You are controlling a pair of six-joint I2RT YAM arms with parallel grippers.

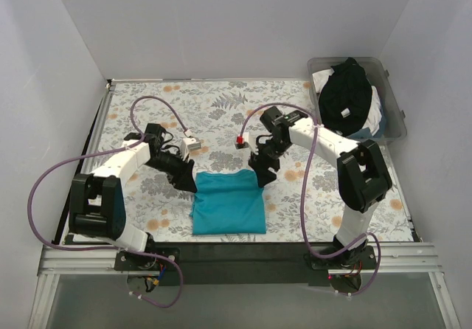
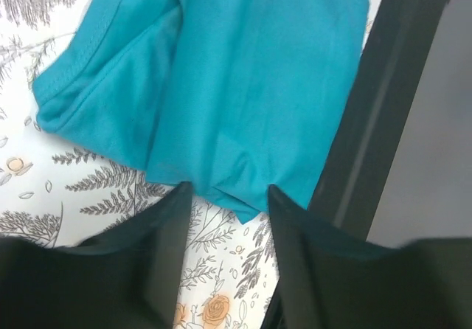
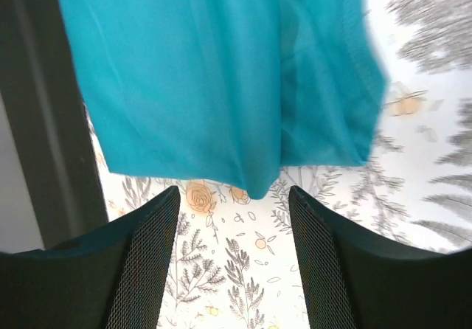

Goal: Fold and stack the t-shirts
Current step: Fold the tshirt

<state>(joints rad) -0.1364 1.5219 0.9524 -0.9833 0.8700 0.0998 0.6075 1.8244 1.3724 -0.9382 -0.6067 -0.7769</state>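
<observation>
- Left wrist: the left gripper (image 2: 225, 222) stands partly spread, gripping nothing. A corner of the folded teal t-shirt (image 2: 243, 85) lies on the floral tablecloth (image 2: 44, 189) just beyond its tips.
- Right wrist: the right gripper (image 3: 234, 218) is spread wider, also gripping nothing, with another teal corner just ahead.
- Top: the teal t-shirt lies near the front edge between both grippers. A black t-shirt (image 1: 350, 93) sits in the clear bin (image 1: 398, 119), far right.

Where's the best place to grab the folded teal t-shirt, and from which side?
Probably its two far corners, from above on the far side: the teal t-shirt lies flat as a rectangle, and the open left gripper and right gripper hover by those corners.
</observation>
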